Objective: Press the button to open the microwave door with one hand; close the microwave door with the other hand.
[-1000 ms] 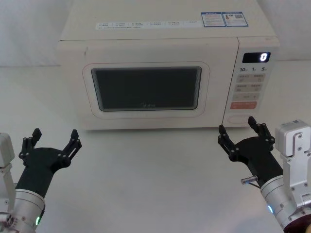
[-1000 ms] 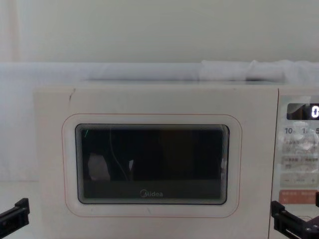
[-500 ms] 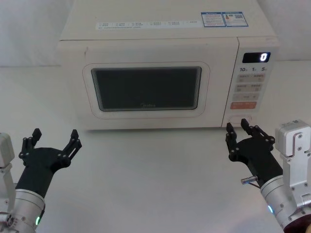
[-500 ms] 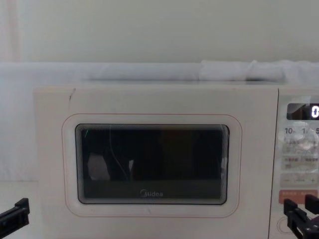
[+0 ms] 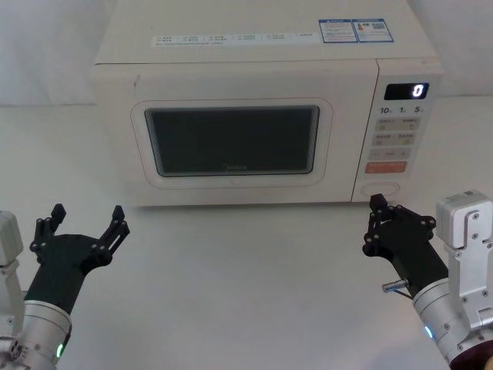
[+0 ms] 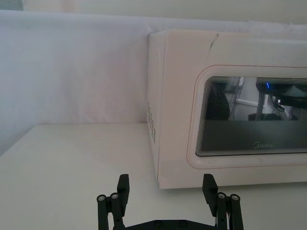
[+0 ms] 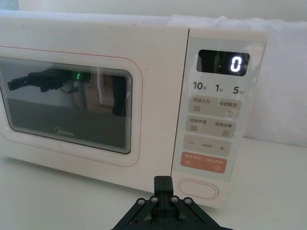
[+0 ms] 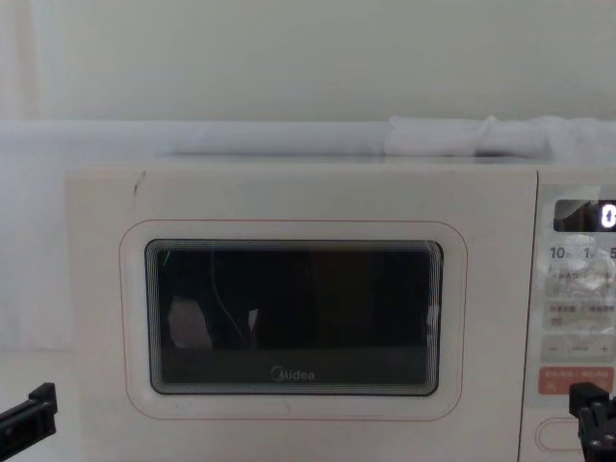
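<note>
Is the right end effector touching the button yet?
Apart. Head view shows the shut right end effector in front of the button, with its fingertips showing just below it.

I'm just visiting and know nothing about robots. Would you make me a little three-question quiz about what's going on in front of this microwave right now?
1. True or false: the microwave door is shut.
2. Which gripper is closer to the button: A) the left gripper, B) the right gripper?
3. Fill in: the display on the keypad panel shows the digit ___.

Key
1. True. The door lies flush with the front of the microwave.
2. B. The right gripper, fingers closed together, sits just in front of the button, while the left gripper, fingers spread, waits on the table side left of the door.
3. 0.
</note>
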`<state>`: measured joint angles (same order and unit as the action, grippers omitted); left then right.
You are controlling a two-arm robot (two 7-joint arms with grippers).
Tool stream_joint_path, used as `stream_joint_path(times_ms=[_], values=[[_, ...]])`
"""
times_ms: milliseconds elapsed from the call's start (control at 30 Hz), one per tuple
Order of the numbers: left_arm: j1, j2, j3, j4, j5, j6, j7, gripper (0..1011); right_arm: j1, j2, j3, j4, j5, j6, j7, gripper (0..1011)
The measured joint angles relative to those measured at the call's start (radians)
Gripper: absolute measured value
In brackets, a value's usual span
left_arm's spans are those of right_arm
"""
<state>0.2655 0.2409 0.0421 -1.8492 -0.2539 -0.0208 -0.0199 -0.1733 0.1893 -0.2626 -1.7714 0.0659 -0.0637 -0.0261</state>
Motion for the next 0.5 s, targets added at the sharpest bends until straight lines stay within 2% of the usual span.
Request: stream_joint_path(times_ms=[500], values=[[0.000, 0.000, 0.000, 0.000, 0.000, 0.000, 0.000, 1001, 0.002, -0.004, 0.006, 0.000, 0.001, 0.001, 0.014, 0]])
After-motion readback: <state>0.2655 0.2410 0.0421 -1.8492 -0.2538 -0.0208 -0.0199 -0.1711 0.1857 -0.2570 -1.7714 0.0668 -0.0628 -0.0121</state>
